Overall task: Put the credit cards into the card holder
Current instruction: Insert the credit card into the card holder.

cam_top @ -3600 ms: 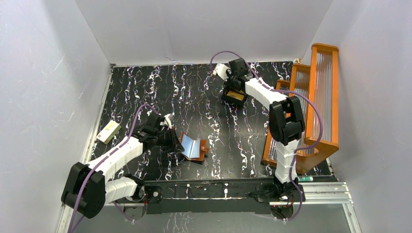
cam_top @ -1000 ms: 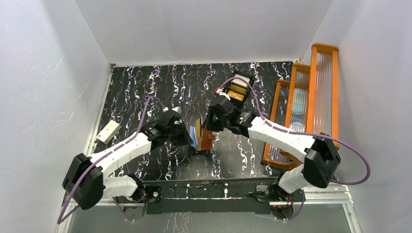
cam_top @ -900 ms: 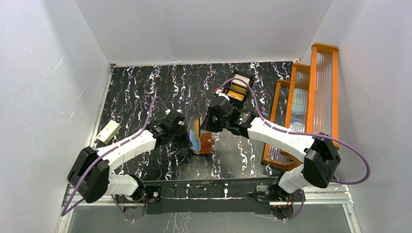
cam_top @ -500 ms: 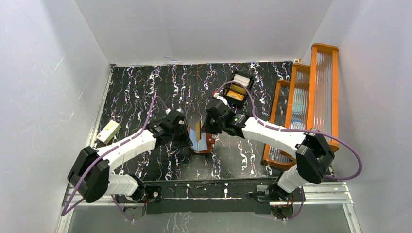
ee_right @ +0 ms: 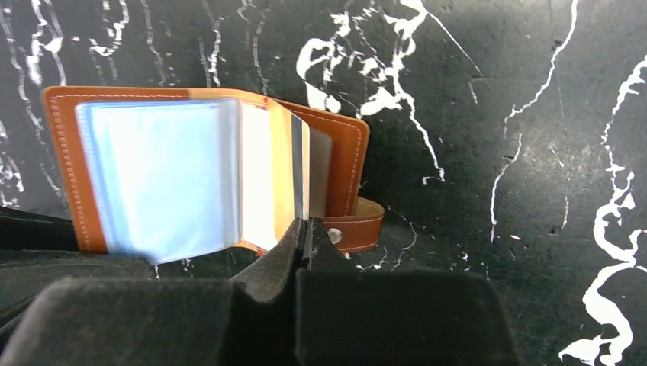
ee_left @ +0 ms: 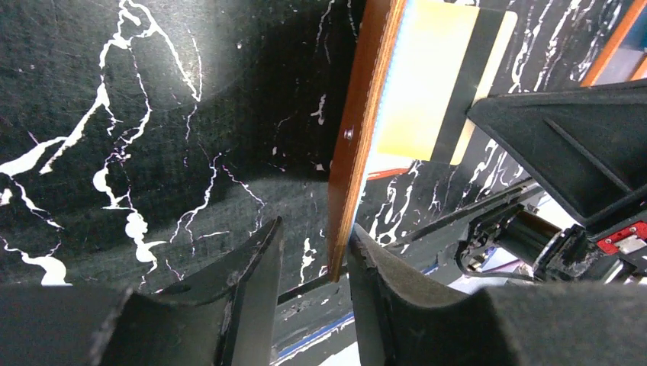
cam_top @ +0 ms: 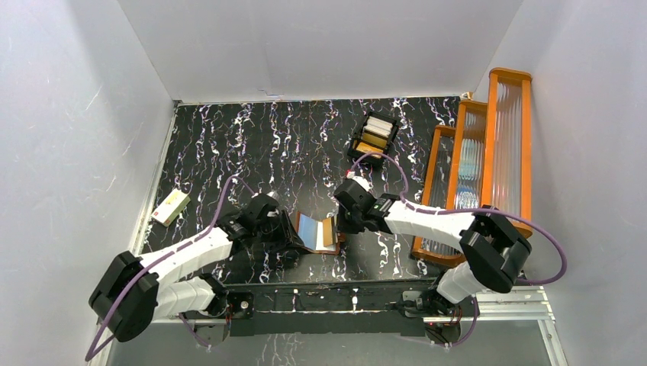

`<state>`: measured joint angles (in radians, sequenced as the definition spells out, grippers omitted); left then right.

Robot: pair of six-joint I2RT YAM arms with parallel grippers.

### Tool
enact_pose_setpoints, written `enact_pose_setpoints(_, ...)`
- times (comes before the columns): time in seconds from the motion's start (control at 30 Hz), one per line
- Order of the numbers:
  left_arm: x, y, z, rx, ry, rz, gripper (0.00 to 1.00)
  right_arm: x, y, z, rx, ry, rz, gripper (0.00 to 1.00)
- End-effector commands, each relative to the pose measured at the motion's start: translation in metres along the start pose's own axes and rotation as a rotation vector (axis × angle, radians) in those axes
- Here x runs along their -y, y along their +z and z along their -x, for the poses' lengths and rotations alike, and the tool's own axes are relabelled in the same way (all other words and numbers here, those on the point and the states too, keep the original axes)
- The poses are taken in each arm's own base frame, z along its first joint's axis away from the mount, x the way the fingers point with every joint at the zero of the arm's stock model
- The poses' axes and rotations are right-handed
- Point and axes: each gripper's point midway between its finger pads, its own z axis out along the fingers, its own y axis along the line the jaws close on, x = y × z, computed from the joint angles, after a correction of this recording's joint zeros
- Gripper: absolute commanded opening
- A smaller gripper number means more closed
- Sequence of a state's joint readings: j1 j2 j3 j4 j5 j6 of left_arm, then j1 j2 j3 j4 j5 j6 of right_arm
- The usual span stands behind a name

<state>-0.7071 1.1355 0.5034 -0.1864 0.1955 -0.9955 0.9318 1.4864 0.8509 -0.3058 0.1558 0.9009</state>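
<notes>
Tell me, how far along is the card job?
Done: a yellow-orange card looks tucked into the open card holder. In hand: the right tool is shut at its edge, and the left tool, open, straddles the cover. Left: the white and yellow cards in the black tray.

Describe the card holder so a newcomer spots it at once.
On the black marbled table, look near the front edge, between the left gripper and right gripper. The card holder sits open there: brown leather with pale shiny pockets, unlike the black tray farther back or the cream box at left.
</notes>
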Motion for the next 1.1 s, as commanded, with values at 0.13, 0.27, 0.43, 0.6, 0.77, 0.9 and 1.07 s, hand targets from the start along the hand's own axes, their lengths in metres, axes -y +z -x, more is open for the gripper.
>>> enact_pose_setpoints(0.13, 0.004, -0.016, 0.012, 0.042, 0.018, -0.014, 0.36, -0.013, -0.005, 0.012, 0.059, -0.074, 0.07, 0.0)
enact_pose_setpoints(0.27, -0.005, -0.011, 0.011, 0.03, 0.003, 0.006, 0.25, -0.015, -0.002, 0.009, 0.045, -0.074, 0.085, 0.0)
enact_pose_setpoints(0.43, -0.019, -0.008, 0.015, 0.048, 0.031, 0.072, 0.09, -0.021, -0.003, 0.012, 0.053, -0.099, 0.114, 0.0)
enact_pose_setpoints(0.6, -0.03, -0.004, 0.011, 0.031, 0.037, 0.109, 0.0, -0.035, -0.005, 0.008, 0.035, -0.09, 0.204, 0.0)
enact_pose_setpoints(0.77, -0.042, 0.0, 0.006, 0.025, 0.018, 0.138, 0.0, -0.029, 0.003, -0.002, 0.035, -0.044, 0.248, 0.0)
enact_pose_setpoints(0.9, -0.051, 0.002, 0.001, 0.013, 0.014, 0.16, 0.0, -0.029, 0.0, -0.001, 0.055, -0.001, 0.268, 0.0)
enact_pose_setpoints(1.07, -0.06, 0.005, -0.004, -0.008, 0.011, 0.192, 0.0, -0.03, -0.006, 0.002, 0.084, 0.039, 0.305, 0.0)
